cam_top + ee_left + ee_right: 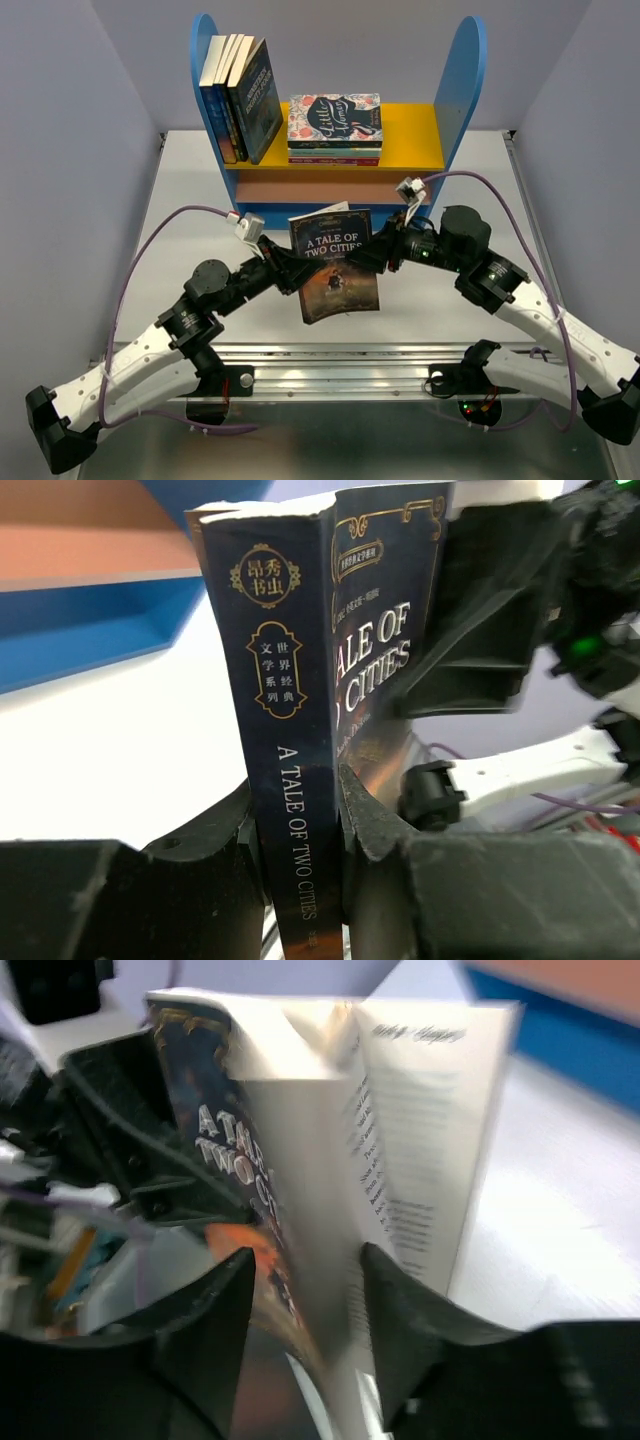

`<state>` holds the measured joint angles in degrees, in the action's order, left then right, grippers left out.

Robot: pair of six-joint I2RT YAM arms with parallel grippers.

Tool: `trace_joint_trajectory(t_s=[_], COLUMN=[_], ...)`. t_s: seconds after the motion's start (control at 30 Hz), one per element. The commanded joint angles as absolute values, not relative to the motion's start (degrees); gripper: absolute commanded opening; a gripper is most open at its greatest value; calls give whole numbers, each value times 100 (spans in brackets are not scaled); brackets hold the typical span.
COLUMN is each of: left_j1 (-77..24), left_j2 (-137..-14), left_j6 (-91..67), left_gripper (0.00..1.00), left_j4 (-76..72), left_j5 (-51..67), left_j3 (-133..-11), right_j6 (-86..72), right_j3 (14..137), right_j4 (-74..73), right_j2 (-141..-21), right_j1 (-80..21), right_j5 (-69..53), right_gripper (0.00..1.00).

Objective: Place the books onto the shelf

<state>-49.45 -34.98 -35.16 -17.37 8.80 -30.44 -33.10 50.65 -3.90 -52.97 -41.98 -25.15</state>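
Pinching A Tale of Two Cities by its upright spine, left fingers face the right gripper; right fingers straddle its pages, grip unclear.

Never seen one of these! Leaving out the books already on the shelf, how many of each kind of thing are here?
Robot arms: 2 (left arm, right arm)
Bookshelf: 1
Book between the left gripper and right gripper: 1
Total: 4

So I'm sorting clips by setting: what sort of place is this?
Probably a robot test cell, not a home: plain grey walls box in a white table, with a small blue-and-yellow shelf.
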Motion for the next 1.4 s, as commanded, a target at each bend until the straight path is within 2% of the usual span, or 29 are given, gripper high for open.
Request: trace_joint_trajectory(t_s=[0.0,0.03,0.13,0.37,0.43,0.6,0.8,1.03,1.23,1.37], left_j1=[-4939,-4939,-4931,-4939,-4939,-4939,-4939,-4939,-4931,-4896], left_j2=[-3182,-3147,-3041,-3120,-3173,-3453,-4480,-5931,-6713,-7039], left_j6=[-3332,-3322,-3226,-2664,-2365,-1794,-977,287,1282,1739], left_gripper=[0,0,0,0,0,0,0,0,0,0], left_j4=[-1995,-2039,-2311,-1978,-2039,-2469,-2530,-2847,-3392,-3620], left_j5=[327,229,53,-746,-765,-266,-141,-1511,-1863,-2108], left_j3=[-3199,-3217,-3322,-4165,-4525,-5219,-6686,-8118,-9008,-9167], right_j6=[-2858,-2796,-2584,-2470,-2408,-2286,-2294,-2074,-1951,-1863], right_j3=[5677,5704,5748,5547,5344,5194,5133,5089,4966,4966], right_j4=[-614,-789,-1036,-1731,-1758,-1758,-1758,-1749,-1749,-1758], right_j2=[-5221,-5221,-5133,-4729,-4641,-4447,-4377,-4368,-4236,-4342], right_j1=[-4175,-4175,-4175,-4175,-4175,-4175,-4175,-4175,-4175,-4175], right_j5=[-1294,-987,-520,1605,1748,1810,1845,1635,1907,1644], right_gripper=[75,100,100,100,100,100,100,100,100,100])
